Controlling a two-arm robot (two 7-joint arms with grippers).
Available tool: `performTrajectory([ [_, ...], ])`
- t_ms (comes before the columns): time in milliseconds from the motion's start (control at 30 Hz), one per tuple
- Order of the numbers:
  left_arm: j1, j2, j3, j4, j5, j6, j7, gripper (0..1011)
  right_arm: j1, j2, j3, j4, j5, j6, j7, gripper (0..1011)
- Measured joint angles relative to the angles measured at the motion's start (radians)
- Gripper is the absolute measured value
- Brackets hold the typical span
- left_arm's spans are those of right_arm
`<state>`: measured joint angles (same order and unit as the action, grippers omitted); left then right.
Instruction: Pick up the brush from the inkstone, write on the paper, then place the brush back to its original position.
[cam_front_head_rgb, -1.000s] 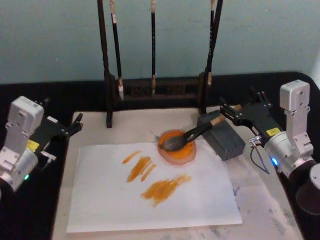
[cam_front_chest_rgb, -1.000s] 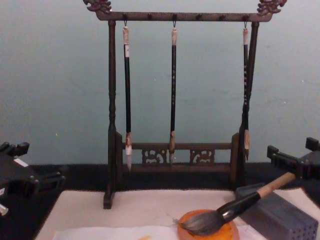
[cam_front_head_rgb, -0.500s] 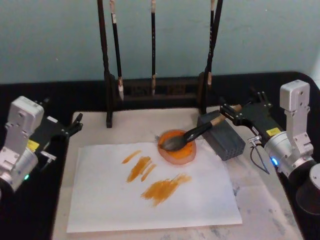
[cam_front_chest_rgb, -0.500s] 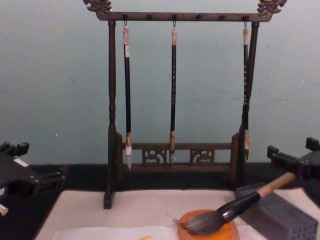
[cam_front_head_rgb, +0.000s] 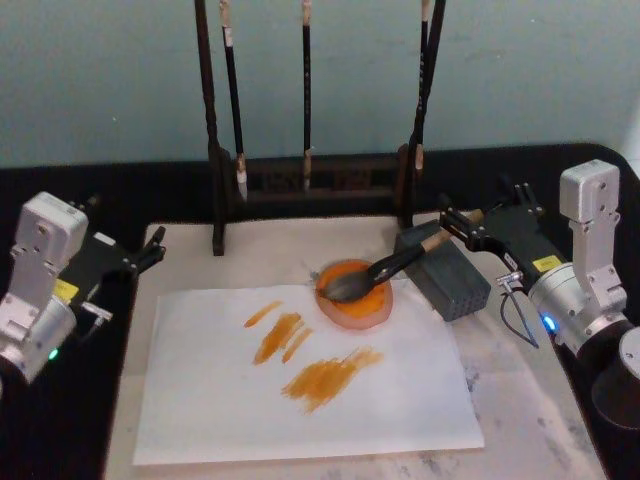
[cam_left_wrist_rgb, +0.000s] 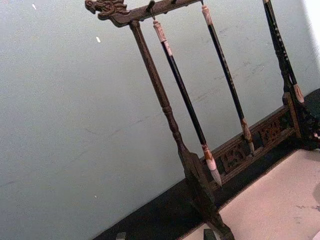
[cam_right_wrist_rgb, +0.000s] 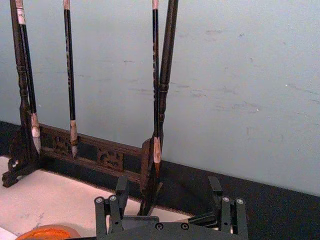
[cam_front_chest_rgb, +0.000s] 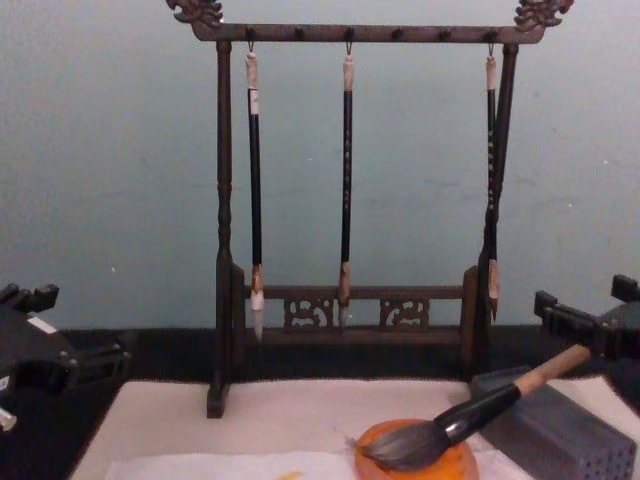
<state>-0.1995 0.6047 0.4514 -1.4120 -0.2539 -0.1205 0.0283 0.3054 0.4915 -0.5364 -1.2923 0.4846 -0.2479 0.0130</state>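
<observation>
The brush (cam_front_head_rgb: 400, 262) lies tilted, its dark bristles resting in the round orange inkstone (cam_front_head_rgb: 355, 300) and its tan handle propped on a grey block (cam_front_head_rgb: 450, 278). My right gripper (cam_front_head_rgb: 480, 203) stands open at the handle's far end, one finger on each side and apart from it. In the chest view the brush (cam_front_chest_rgb: 470, 410) slopes up toward the right gripper (cam_front_chest_rgb: 585, 295). The white paper (cam_front_head_rgb: 300, 400) carries several orange strokes in front of the inkstone. At the table's left edge my left gripper (cam_front_head_rgb: 125, 222) is open and holds nothing.
A dark wooden stand (cam_front_head_rgb: 300, 180) with three slim hanging brushes (cam_front_chest_rgb: 346, 180) rises behind the inkstone. A cream mat (cam_front_head_rgb: 290, 250) lies under the paper, the stand and the block. Black tabletop borders the mat on both sides.
</observation>
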Motion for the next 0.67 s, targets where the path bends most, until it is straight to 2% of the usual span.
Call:
performTrajectory([
  [667,0.000,0.000,0.000,0.000,0.000,0.000,0.000,1001,0.000,0.000,0.000,0.000,0.000,0.000,0.000,1000],
])
